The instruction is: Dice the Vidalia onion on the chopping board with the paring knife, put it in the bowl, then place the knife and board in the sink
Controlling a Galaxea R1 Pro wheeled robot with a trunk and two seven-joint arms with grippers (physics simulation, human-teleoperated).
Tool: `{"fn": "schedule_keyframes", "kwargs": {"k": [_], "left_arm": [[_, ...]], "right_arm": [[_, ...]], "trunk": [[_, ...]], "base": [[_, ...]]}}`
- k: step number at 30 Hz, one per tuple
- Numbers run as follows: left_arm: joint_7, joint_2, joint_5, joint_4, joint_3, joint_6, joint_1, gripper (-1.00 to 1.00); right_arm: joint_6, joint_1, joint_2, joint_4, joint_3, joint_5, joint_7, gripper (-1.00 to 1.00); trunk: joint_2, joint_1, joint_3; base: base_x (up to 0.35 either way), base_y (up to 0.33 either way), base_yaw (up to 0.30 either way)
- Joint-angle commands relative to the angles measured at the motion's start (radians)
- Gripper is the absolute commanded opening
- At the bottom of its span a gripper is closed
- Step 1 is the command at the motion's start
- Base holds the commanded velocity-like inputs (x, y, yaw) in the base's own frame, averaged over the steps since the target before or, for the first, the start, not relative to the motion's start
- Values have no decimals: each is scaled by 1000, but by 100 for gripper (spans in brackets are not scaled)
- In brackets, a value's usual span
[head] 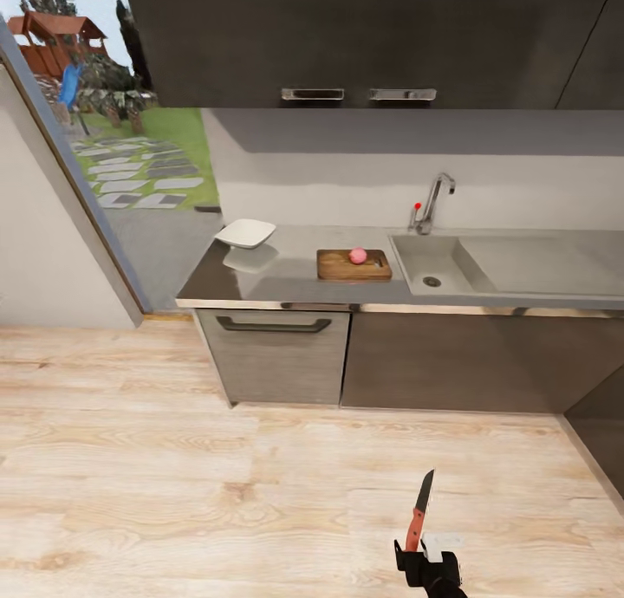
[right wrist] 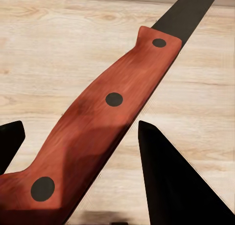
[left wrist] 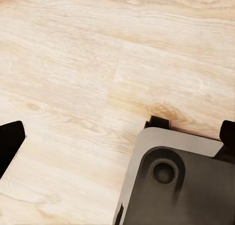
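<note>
The Vidalia onion (head: 358, 256) sits on the chopping board (head: 354, 266), which lies on the countertop (head: 260, 277) just left of the sink (head: 438, 264). The white bowl (head: 245, 232) stands at the countertop's far left end. Well back from the cabinets, low over the wood floor, my right gripper (head: 424, 546) is shut on the paring knife (head: 421, 510), blade pointing up and away. In the right wrist view the reddish handle (right wrist: 105, 122) runs between the dark fingers (right wrist: 166, 176). My left gripper (left wrist: 117, 139) is open over the floor, holding nothing.
A chrome faucet (head: 432, 201) rises behind the sink, with a drainboard (head: 537, 264) to its right. Dark cabinets (head: 364, 360) run under the counter and overhead. A glass opening to a garden (head: 130, 156) is at the left. The robot's grey base (left wrist: 176, 181) is below the left gripper.
</note>
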Motion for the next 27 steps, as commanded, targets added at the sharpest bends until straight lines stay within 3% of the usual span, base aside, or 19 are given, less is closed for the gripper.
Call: {"fn": "schedule_keyframes", "kwargs": {"k": [1,10,19,21,25,27], "left_arm": [[4,1,7,0,-9,-3,-1,100],[4,2,6,1,-9,-3,-1,100],[4,1,6,8,-9,-3,-1,100],[4,0,6,17,-9,-3,-1,100],[4,0,7,21,-9,-2,-1,100],[4,-1,7,21,-9,-2,-1,100]], "right_arm": [[-4,-1,0,1,9,-8,-3,-100],[-4,-1,2,0,8,-10,-2,-100],[-5,-1,3,-8,4,-11,-24,-100],[-4,-1,3,-31,1,-12,-123,-100],[18,-1,4,-250,-2,-17,-474,-100],[36,-1,8,-337,-2,-19,-603,-100]], "trunk": [[-2,1,-2],[-2,1,2],[-2,1,6],[-2,1,7],[-2,1,7],[-2,1,7]], "base": [[0,279,0],[0,273,-74],[0,38,-81],[0,1,-3],[0,0,-1],[0,0,0]]}}
